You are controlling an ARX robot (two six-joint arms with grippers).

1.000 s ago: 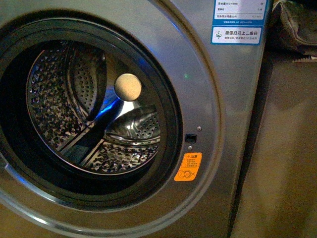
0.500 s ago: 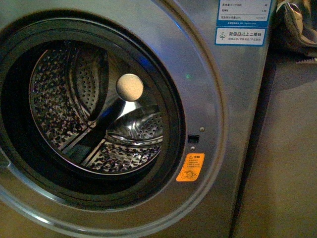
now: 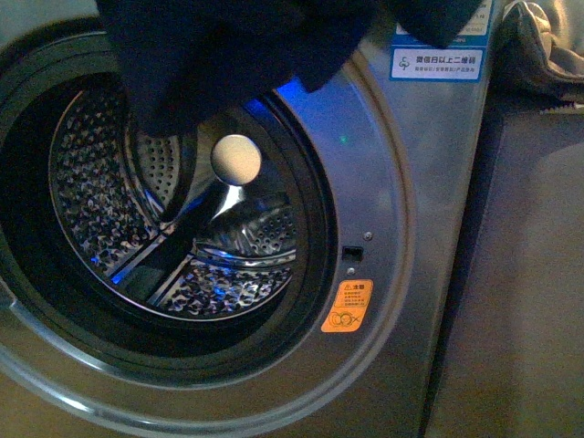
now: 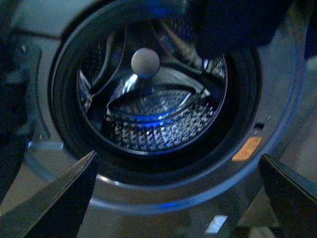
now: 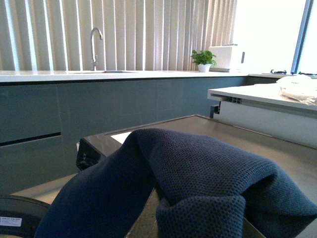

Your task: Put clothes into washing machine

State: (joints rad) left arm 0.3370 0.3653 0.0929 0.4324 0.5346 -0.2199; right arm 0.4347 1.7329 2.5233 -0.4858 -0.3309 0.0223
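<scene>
Two dark tapered fingers of the left claw frame the nearest part of the scene. They are spread wide with nothing between them. We cannot see the right claw. In its wrist view a navy knit garment lies heaped across the lower half and hides the claw, so we cannot tell its state, though we judge it is carrying the cloth.

Just beyond, in the front view, that garment hangs bunched across the top. It is in front of the upper rim of the washing machine and not yet inside. Its long axis runs roughly side to side. One loose lobe droops downward over the upper left of the open porthole.

Farther back is the perforated steel drum, which looks empty and is lit by a blue glow. A pale round knob sits at its centre. An orange warning sticker sits beside the porthole.

We judge the step in hand to be carrying the garment to the opening. The next move calls for lowering it and pushing it forward through the porthole, deep enough that the drooping end clears the dark door seal before release.
</scene>
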